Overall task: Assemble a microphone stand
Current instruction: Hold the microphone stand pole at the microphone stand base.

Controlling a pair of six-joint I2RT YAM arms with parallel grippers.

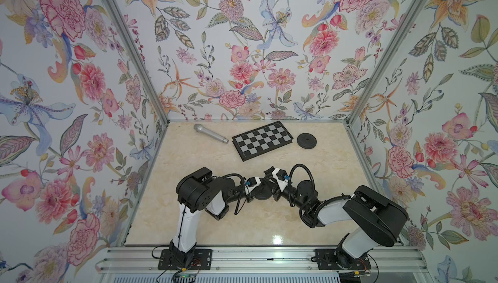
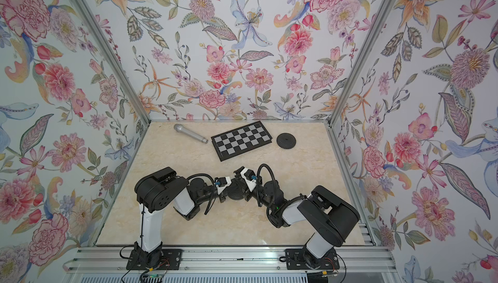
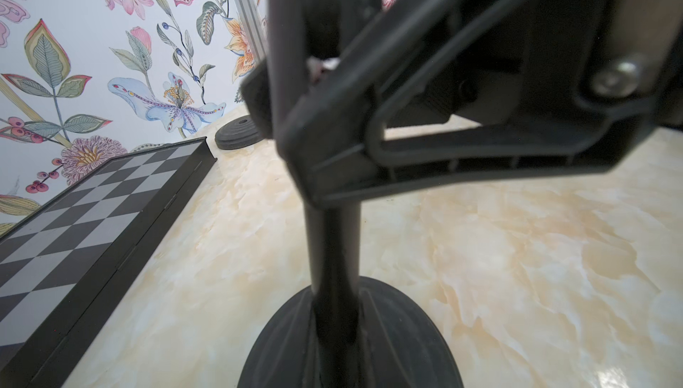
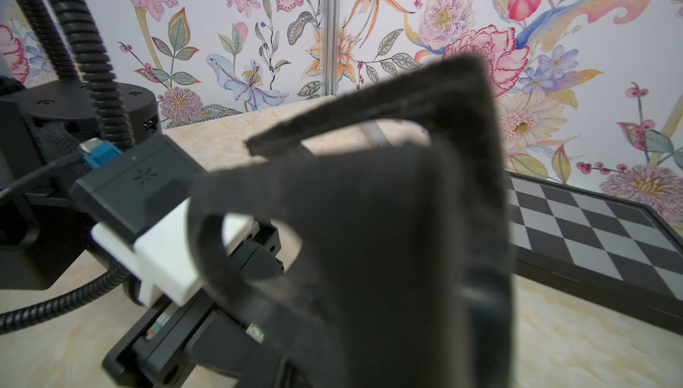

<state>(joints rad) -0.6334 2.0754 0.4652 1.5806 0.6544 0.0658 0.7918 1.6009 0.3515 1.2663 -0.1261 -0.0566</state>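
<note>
A black round stand base [image 1: 262,194] sits mid-table between my two arms, seen in both top views, with a black pole [image 3: 334,256] rising upright from it. My left gripper [image 1: 255,188] is shut on that pole low down, just above the base [image 3: 391,341]. My right gripper [image 1: 270,184] comes in from the other side and is shut on a black microphone clip [image 4: 388,238] at the pole's top. The right fingers [image 3: 425,153] cross the left wrist view. A silver microphone [image 1: 210,133] lies at the back left.
A black-and-grey chessboard [image 1: 262,140] lies at the back centre, also seen from the left wrist [image 3: 74,212]. A second black disc [image 1: 307,140] rests at the back right. Floral walls with metal posts enclose the table on three sides.
</note>
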